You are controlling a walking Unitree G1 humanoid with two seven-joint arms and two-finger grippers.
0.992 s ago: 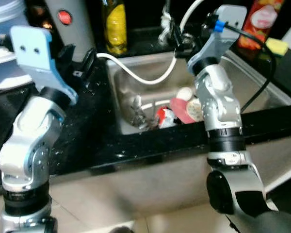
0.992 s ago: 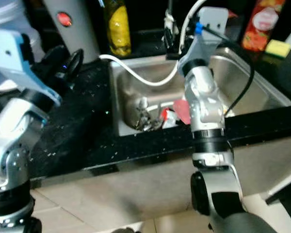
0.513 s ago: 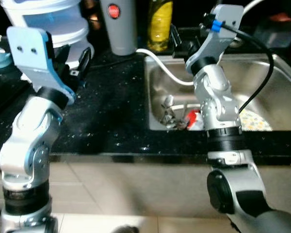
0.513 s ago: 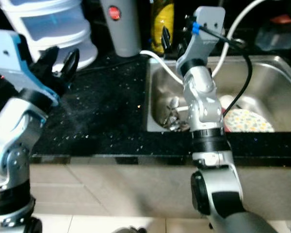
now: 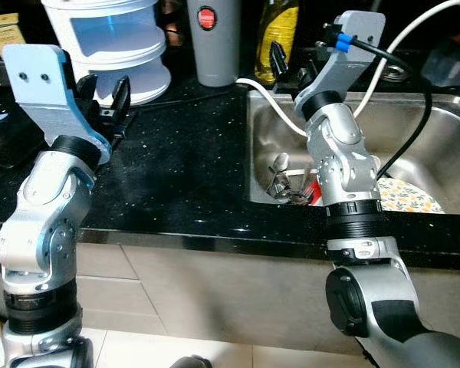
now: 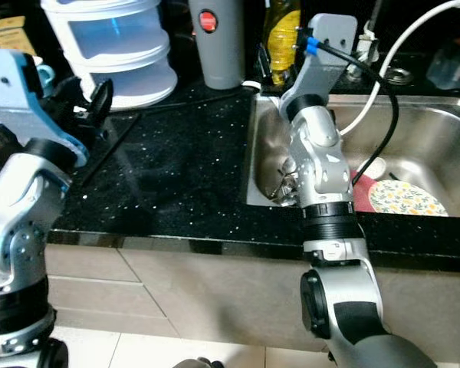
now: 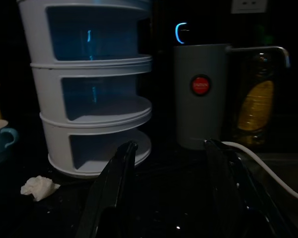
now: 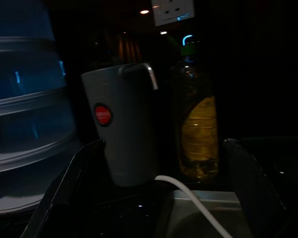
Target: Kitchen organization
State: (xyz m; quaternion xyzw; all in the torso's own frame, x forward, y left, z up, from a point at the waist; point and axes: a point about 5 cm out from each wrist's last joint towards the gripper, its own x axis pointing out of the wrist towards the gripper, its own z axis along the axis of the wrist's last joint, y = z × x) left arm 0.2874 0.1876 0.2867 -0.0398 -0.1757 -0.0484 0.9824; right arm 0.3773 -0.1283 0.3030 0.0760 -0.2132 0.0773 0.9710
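Beside the steel sink [image 5: 437,146], speckled glossy black countertop [image 5: 176,176].

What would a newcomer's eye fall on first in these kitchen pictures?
Two silver arms rise over a black counter: the left gripper open near a white tiered rack, the right gripper open over the sink. In the sink lie a flowered plate and cutlery.

The desk [image 5: 176,176] is seen as glossy black speckled stone, and the sink [image 5: 429,146] as brushed, dully shining metal. A smooth white plastic tiered container [image 5: 107,46] with translucent blue panels and a matt grey canister [image 5: 213,46] are shown, and the arms are cased in satin silver metal.
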